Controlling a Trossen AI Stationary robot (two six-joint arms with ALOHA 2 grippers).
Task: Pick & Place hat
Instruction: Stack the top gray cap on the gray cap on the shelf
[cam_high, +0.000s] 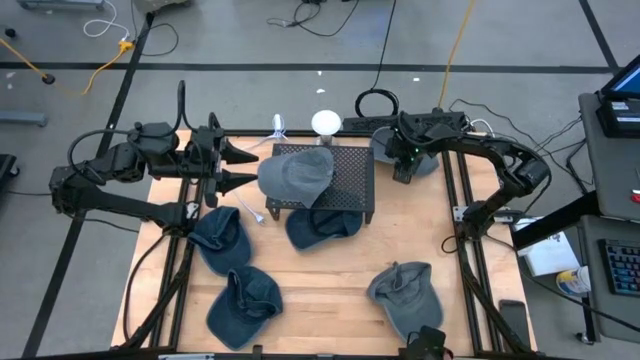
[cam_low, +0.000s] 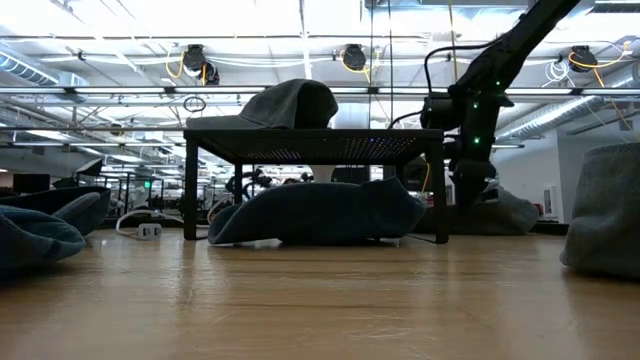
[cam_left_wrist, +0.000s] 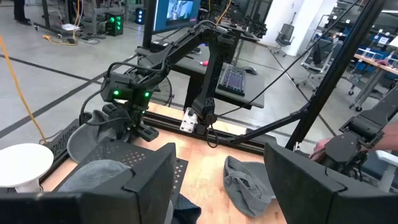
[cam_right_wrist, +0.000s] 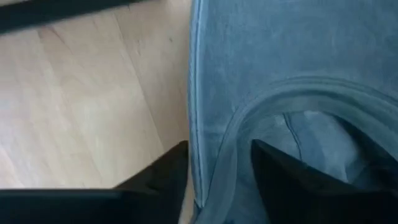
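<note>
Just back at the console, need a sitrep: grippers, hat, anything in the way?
Right gripper open, fingers astride grey hat's rim beside black rack. Left gripper open, waiting left of rack. Nothing blocking.

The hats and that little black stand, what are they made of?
The hats, like the one on the stand, look like soft, matte blue-grey cloth: they slump and crease. The stand seems to be black perforated metal on thin legs. The table appears to be pale wood with visible grain.

The right end effector (cam_high: 404, 168) hides most of the grey hat (cam_high: 425, 160) beneath it, and the black rack (cam_low: 315, 140) shadows another hat (cam_low: 315, 212).
</note>
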